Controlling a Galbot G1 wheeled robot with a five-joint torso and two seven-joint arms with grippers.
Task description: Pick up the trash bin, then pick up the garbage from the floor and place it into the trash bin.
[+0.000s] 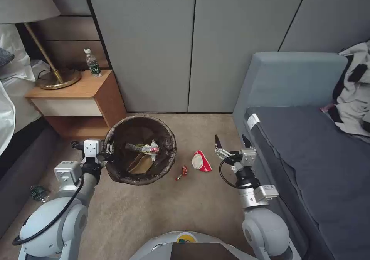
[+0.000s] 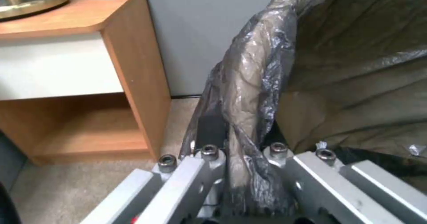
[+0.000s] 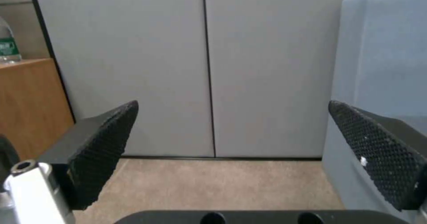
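**Desk:** Where does the robot stand in its cleanup?

**Caption writer:** The left gripper [image 1: 108, 152] is clamped on the bag-lined rim of the trash bin [image 1: 140, 149], holding it beside the wooden nightstand [image 1: 83, 98]; the left wrist view shows the jaws pinching the crinkled liner. Several wrappers already lie inside the bin. The right gripper [image 1: 232, 142] hangs spread wide and empty above the carpet, next to the grey sofa [image 1: 308, 144].

**Desk:** What is left on the floor?

**Caption writer:** A red-and-white snack packet [image 1: 201, 162] lies between bin and right gripper, a small red scrap [image 1: 183, 171] just beside it, nearer the bin. A small green bottle [image 1: 38, 193] sits well apart, by the left arm.

**Desk:** How should the pickup go?

**Caption writer:** Judging from the layout, the right arm should descend over the packet, jaws straddling its raised fold, pressing lightly into the carpet before closing. The left arm should keep the bin level and steady.
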